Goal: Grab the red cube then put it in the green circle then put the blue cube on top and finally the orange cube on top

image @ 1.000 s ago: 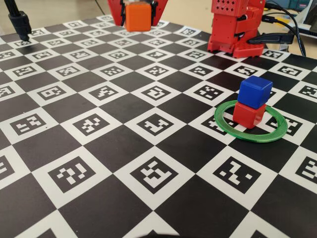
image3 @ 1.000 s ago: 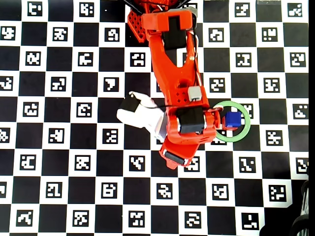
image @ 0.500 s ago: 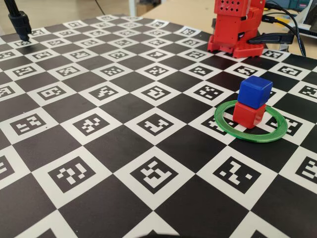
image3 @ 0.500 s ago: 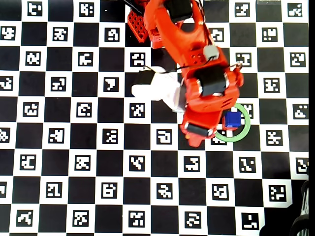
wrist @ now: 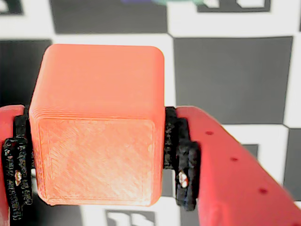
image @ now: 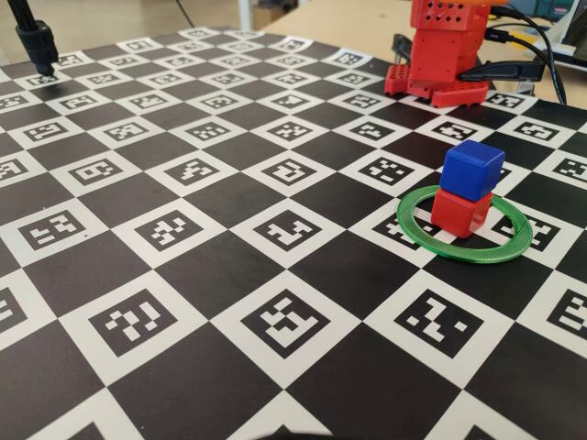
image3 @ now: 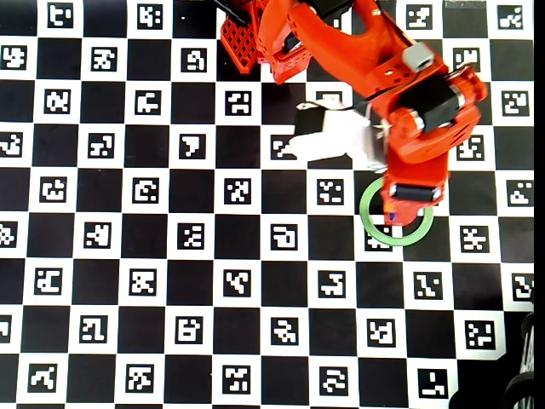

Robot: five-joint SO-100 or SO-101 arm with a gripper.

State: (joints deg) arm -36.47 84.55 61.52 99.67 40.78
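The red cube (image: 460, 211) sits inside the green circle (image: 486, 258), with the blue cube (image: 472, 169) stacked squarely on top of it. In the wrist view my gripper (wrist: 99, 165) is shut on the orange cube (wrist: 96, 125), whose sides press against both black pads (wrist: 181, 160). From overhead, my gripper (image3: 409, 198) hangs over the green circle (image3: 397, 243) and covers the stack. The gripper is out of the fixed view, above its top edge.
The table is a black-and-white checkered mat with printed markers (image: 289, 321). My red base (image: 445, 55) stands at the back right, cables (image: 532, 50) trail beside it, and a black stand (image: 37, 41) occupies the back left corner.
The arm has swung right across the board with the orange cube, from left of the ring to directly over it. The red and blue stack has not moved.
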